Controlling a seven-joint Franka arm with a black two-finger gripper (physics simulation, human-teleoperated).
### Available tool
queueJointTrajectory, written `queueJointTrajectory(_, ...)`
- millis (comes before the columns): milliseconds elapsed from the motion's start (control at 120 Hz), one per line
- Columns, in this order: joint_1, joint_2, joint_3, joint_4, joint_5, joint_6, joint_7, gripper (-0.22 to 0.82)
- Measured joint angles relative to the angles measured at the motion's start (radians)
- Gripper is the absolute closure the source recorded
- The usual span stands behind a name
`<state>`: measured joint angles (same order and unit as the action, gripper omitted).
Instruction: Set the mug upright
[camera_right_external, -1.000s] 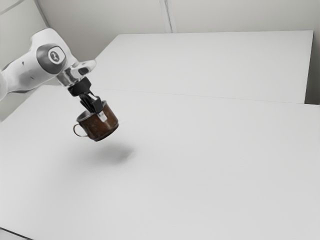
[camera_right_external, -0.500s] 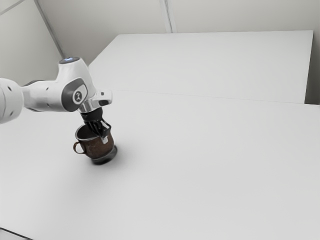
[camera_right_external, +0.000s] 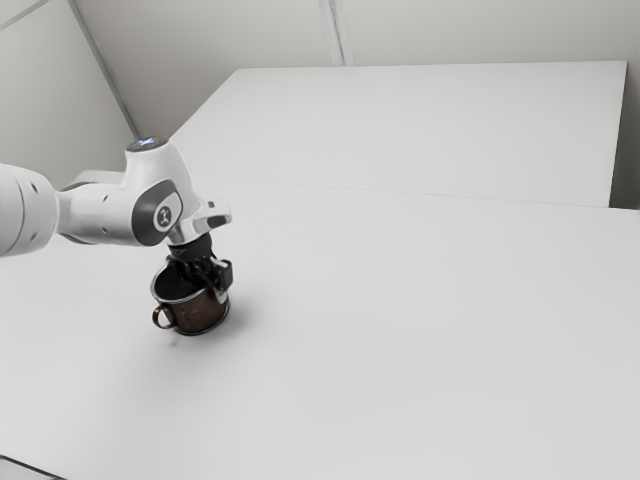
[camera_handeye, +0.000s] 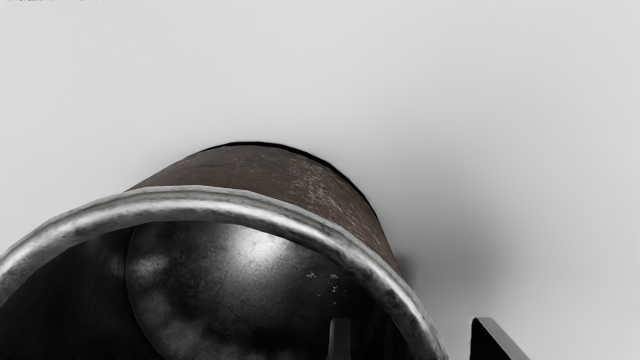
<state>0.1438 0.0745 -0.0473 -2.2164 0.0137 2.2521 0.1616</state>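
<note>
Mug (camera_right_external: 201, 316) at the table (camera_right_external: 400, 350), mouth up; gripper (camera_right_external: 216, 288) open, astride the mug's wall.
Exterior view: the arm (camera_right_external: 95, 215) enters from the exterior view's left, its hand pointing down over the mug, which is low at the table in that view's left half. The handle (camera_right_external: 163, 318) faces the exterior view's left and toward the camera. Whether the base sits fully flat cannot be determined. Wrist view: the gripper (camera_handeye: 411, 322) has its fingers well apart, one within the mug's mouth, the other outside, with the metal rim (camera_handeye: 200, 202) passing between them. A gap separates the outer finger from the rim; no grip on the mug is observed. The outer wall is brown and scratched, the interior dark and glossy.
</note>
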Motion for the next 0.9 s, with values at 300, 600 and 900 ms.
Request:
queueJointTrajectory(300,-0.007,-0.048,-0.006,0.193,-0.025,-0.144,-0.043,0.09)
queueJointTrajectory(600,-0.014,0.039,-0.002,0.644,-0.031,-0.441,-0.069,0.02)
queueJointTrajectory(900,-0.021,0.095,-0.007,0.803,-0.031,-0.611,-0.084,0.01)
